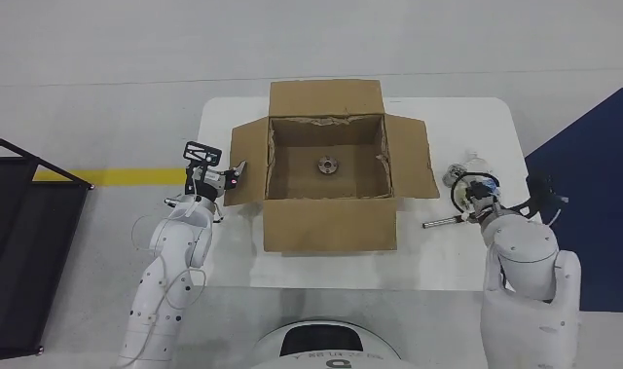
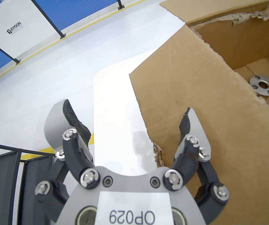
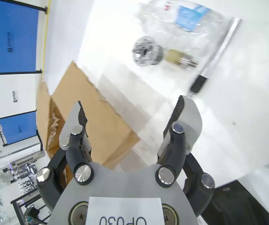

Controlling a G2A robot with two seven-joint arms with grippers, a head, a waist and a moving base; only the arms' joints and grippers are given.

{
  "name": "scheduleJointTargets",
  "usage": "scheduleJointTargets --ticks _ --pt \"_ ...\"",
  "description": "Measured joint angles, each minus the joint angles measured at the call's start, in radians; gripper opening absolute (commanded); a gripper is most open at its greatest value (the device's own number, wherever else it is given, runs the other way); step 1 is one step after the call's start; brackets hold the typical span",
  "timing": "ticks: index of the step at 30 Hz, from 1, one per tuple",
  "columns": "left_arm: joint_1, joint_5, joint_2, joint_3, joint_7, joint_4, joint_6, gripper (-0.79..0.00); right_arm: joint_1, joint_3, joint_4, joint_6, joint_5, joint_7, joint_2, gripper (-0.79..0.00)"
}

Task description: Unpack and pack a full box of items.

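An open cardboard box (image 1: 331, 228) stands mid-table with its flaps spread. A round metal flange (image 1: 328, 165) (image 2: 263, 85) lies alone on its floor. My left gripper (image 1: 226, 177) (image 2: 127, 111) hovers open and empty at the box's left flap (image 2: 183, 90). To the right of the box lie a metal hub (image 1: 455, 175) (image 3: 146, 51), a brass fitting (image 3: 179, 58), a clear plastic bag (image 1: 475, 162) (image 3: 183, 19) and a thin metal rod (image 1: 443, 221) (image 3: 216, 57). My right gripper (image 1: 471, 190) (image 3: 129, 104) hangs open above them, holding nothing.
The white table (image 1: 458, 257) has bare room in front of the box and at its far right corner. A black rack (image 1: 29, 242) stands on the floor to the left. The box's right flap (image 3: 90, 118) juts toward the unpacked items.
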Motion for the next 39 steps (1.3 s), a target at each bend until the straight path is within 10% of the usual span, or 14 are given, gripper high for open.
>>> scheduleJointTargets --ticks 18,27,31,39 --pt "0.000 0.000 0.000 0.000 0.000 0.000 0.000 0.000 0.195 -0.059 0.425 0.088 -0.188 0.081 0.036 -0.533" --pt "0.000 0.000 0.000 0.000 0.000 0.000 0.000 0.000 0.220 -0.079 0.477 0.115 -0.185 0.055 0.041 -0.625" --pt "0.000 0.000 0.000 0.000 0.000 0.000 0.000 0.000 0.216 -0.077 0.489 0.126 -0.171 0.043 0.043 -0.785" --pt "0.000 0.000 0.000 0.000 0.000 0.000 0.000 0.000 0.175 -0.087 0.436 0.152 -0.151 0.018 0.046 -0.785"
